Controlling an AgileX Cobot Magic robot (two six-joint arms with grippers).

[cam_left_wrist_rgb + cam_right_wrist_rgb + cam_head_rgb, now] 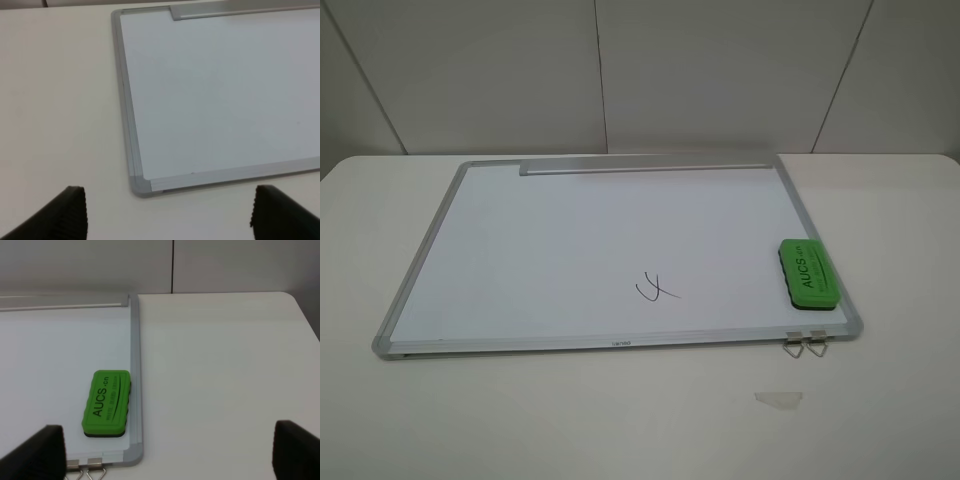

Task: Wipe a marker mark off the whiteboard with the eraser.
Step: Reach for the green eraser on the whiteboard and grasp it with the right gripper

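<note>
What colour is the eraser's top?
Bright green with black lettering; the eraser shows best in the right wrist view.

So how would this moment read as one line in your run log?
stage: not started; eraser: lying on whiteboard, right edge; marker mark: unwiped; left gripper: open, empty; right gripper: open, empty

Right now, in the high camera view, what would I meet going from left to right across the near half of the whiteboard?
whiteboard left frame → marker mark → eraser → table beyond the right frame. The metal clips fall within the eraser's span, so they are left out.
</note>
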